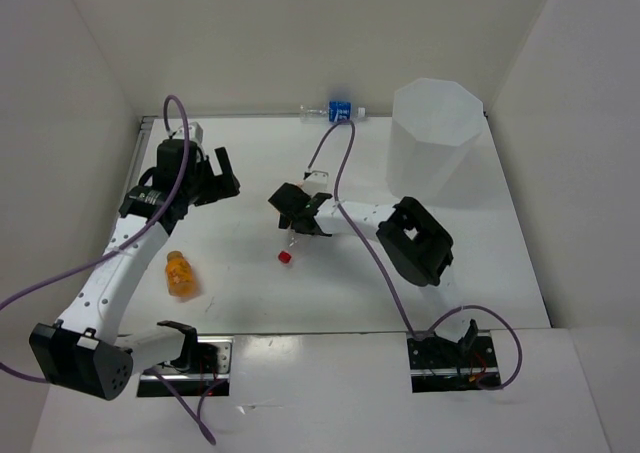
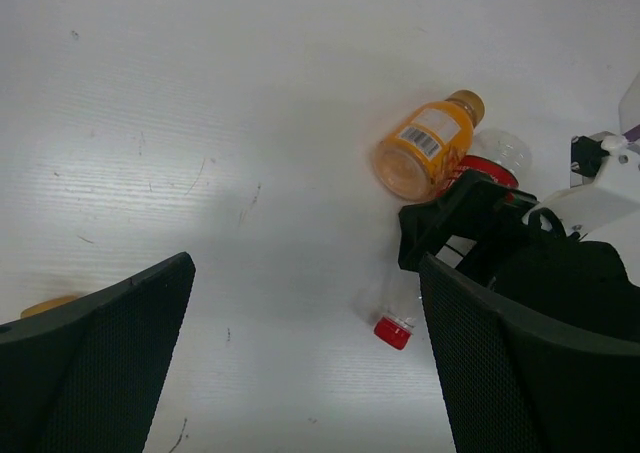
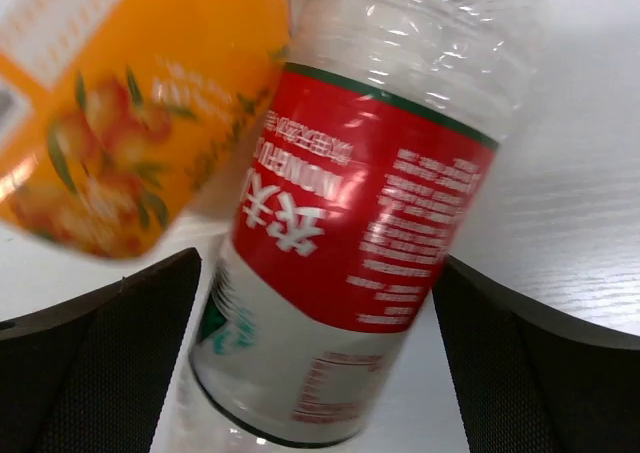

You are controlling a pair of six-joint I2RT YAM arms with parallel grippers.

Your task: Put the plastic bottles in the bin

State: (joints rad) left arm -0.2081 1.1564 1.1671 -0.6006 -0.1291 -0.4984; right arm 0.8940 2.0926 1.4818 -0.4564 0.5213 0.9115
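A clear bottle with a red cap (image 1: 285, 256) and red label (image 3: 370, 223) lies on the table. My right gripper (image 1: 300, 216) is low over it, jaws open, fingers close on either side of its body (image 3: 318, 263). An orange bottle (image 3: 130, 103) lies against it; the left wrist view shows that orange bottle (image 2: 425, 145) beside the clear one (image 2: 497, 155). A second orange bottle (image 1: 180, 273) lies at the front left. The blue-label bottle (image 1: 338, 111) lies by the back wall. The bin (image 1: 435, 138) stands at the back right. My left gripper (image 1: 225, 178) (image 2: 305, 263) is open, empty and raised.
White walls close in the table on the left, back and right. The right arm's purple cable (image 1: 345, 153) loops over the table between the blue-label bottle and the gripper. The left arm's body (image 1: 120, 263) runs beside the front-left orange bottle.
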